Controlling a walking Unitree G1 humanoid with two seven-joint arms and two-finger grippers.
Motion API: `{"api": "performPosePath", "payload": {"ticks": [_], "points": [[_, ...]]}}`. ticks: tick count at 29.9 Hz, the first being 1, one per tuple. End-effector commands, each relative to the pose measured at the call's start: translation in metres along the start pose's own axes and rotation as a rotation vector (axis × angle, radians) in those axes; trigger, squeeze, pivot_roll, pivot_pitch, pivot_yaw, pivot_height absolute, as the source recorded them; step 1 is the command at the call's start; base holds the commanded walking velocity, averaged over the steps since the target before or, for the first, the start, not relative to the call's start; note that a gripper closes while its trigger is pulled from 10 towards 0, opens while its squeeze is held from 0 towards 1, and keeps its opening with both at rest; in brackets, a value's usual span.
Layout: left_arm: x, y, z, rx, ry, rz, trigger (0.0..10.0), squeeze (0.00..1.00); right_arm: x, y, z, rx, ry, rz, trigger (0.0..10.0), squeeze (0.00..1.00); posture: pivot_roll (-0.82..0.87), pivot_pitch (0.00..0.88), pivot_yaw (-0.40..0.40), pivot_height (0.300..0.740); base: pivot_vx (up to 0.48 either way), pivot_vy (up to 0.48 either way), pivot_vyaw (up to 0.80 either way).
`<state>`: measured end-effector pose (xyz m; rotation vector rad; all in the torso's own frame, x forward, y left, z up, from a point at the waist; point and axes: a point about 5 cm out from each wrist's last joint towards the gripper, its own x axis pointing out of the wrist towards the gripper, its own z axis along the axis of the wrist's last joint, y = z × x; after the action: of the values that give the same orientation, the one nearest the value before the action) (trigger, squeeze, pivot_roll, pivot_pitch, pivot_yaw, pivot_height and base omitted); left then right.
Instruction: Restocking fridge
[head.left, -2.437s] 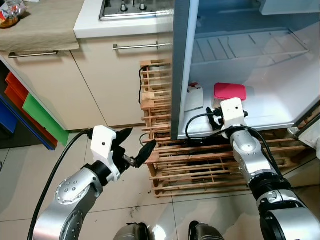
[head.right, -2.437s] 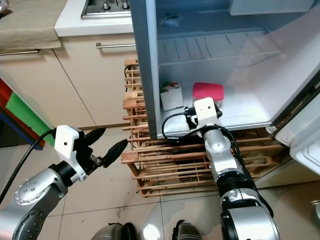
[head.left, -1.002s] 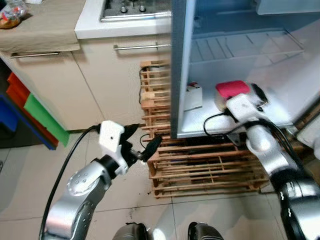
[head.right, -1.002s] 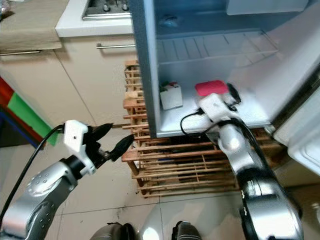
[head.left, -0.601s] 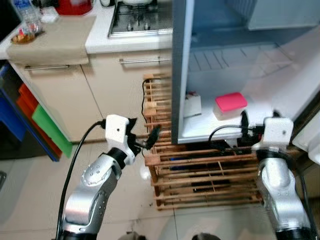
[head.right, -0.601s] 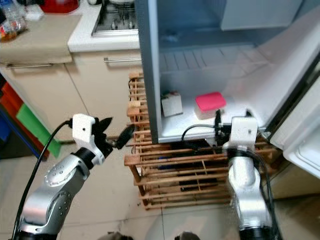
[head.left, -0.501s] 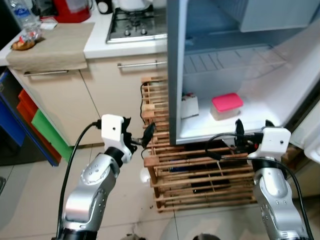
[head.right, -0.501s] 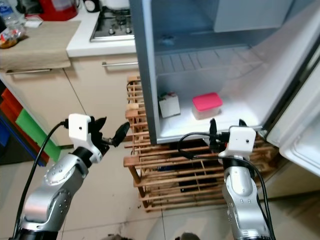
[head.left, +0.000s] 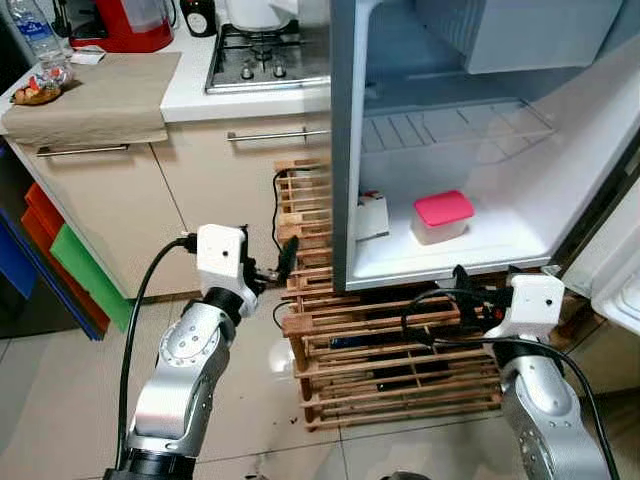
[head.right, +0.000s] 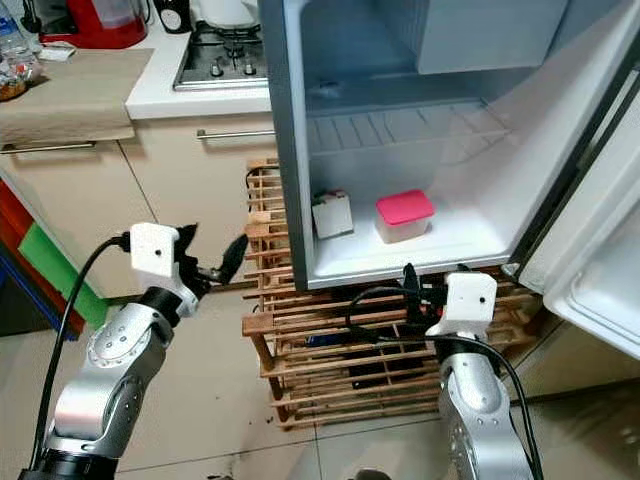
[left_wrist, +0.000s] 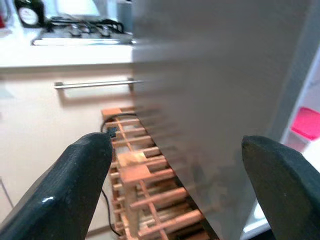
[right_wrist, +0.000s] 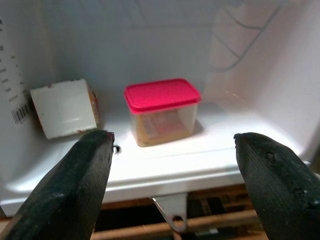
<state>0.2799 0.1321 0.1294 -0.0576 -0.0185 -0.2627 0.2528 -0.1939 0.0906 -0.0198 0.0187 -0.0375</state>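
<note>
Two empty pincers now: the right pincer (head.left: 470, 296), wide open, has pulled back below the fridge (head.left: 480, 120) floor, leaving the pink-lidded tub (head.left: 441, 217) center-frame beside the white carton (head.left: 371, 215), so that item's stocked, while the left pincer (head.left: 278, 262) gapes mid-left.

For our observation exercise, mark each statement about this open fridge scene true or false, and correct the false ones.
1. The container has a red lid. True.
2. It sits on the wire shelf. False: it sits on the fridge floor, below that shelf.
3. The right gripper holds the container. False: its fingers are open and apart from it.
4. A white carton lies beside the container. True.
5. The left gripper is open. True.
</note>
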Motion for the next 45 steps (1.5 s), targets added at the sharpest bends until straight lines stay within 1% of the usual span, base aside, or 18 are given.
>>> {"api": "performPosePath", "payload": {"ticks": [1,2,6,11,18,24,26,29,33,38,41,43,44,45], "points": [[0.005,0.006,0.004,0.008,-0.013,0.03,10.0,0.0,0.005,-0.001,0.001,-0.008,0.008,0.0,10.0,0.0,-0.11,0.0,0.065,0.74,0.0,0.0,0.0],[0.008,0.008,0.005,0.008,-0.016,0.036,10.0,0.0,0.009,0.002,0.002,-0.008,0.012,0.008,10.0,0.0,-0.11,0.0,0.068,0.74,0.0,0.0,0.0],[0.01,0.01,0.006,0.014,-0.017,0.039,10.0,0.0,0.011,0.004,0.003,-0.008,0.013,0.017,10.0,0.0,-0.11,0.0,0.068,0.74,-0.08,0.0,0.0],[0.017,0.007,0.007,0.02,-0.029,0.038,10.0,0.0,0.015,0.008,0.0,-0.017,0.025,0.033,10.0,0.0,-0.12,0.0,0.073,0.74,-0.342,0.0,0.0],[0.022,0.001,0.004,0.018,-0.02,0.018,10.0,0.0,0.013,0.009,-0.001,-0.038,0.031,0.046,10.0,0.0,-0.16,0.0,0.09,0.74,-0.339,0.0,0.0],[0.028,-0.002,0.003,0.009,-0.023,0.005,10.0,0.0,0.008,0.004,-0.002,-0.041,0.038,0.03,10.0,0.0,-0.18,0.0,0.099,0.74,-0.102,0.0,0.0],[0.028,-0.003,0.003,-0.001,-0.029,-0.008,10.0,0.0,0.006,0.003,-0.004,-0.042,0.042,0.027,10.0,0.0,-0.19,0.0,0.103,0.74,0.0,0.0,0.0],[0.026,-0.004,0.003,0.008,-0.034,-0.035,10.0,0.0,0.003,0.003,-0.006,-0.042,0.051,0.021,10.0,0.0,-0.19,0.0,0.107,0.74,0.0,0.0,0.0],[0.025,-0.006,0.003,0.002,-0.037,-0.056,10.0,0.0,-0.001,0.003,-0.009,-0.04,0.058,0.017,10.0,0.0,-0.19,0.0,0.111,0.74,0.0,-0.418,0.0],[0.024,-0.006,0.0,0.001,-0.032,-0.065,10.0,0.0,-0.005,0.003,-0.012,-0.042,0.071,0.009,10.0,0.0,-0.19,0.0,0.118,0.74,0.254,-0.405,0.0],[0.022,-0.002,-0.002,0.0,-0.03,-0.054,10.0,0.0,-0.006,0.002,-0.013,-0.044,0.072,0.001,10.0,0.0,-0.19,0.0,0.136,0.74,0.255,-0.405,0.0],[0.019,0.005,-0.003,-0.005,-0.041,-0.013,10.0,0.0,-0.006,0.002,-0.013,-0.049,0.069,0.002,10.0,0.0,-0.2,0.0,0.141,0.74,0.298,-0.369,0.0],[0.019,0.005,-0.003,-0.005,-0.041,-0.013,10.0,0.0,-0.006,0.002,-0.013,-0.049,0.069,0.002,10.0,0.0,-0.2,0.0,0.141,0.74,0.341,-0.334,0.0],[0.016,0.01,-0.005,-0.011,-0.032,0.007,10.0,0.0,-0.007,0.001,-0.012,-0.054,0.067,-0.002,10.0,0.0,-0.2,0.0,0.14,0.74,0.364,-0.307,0.0]]}}
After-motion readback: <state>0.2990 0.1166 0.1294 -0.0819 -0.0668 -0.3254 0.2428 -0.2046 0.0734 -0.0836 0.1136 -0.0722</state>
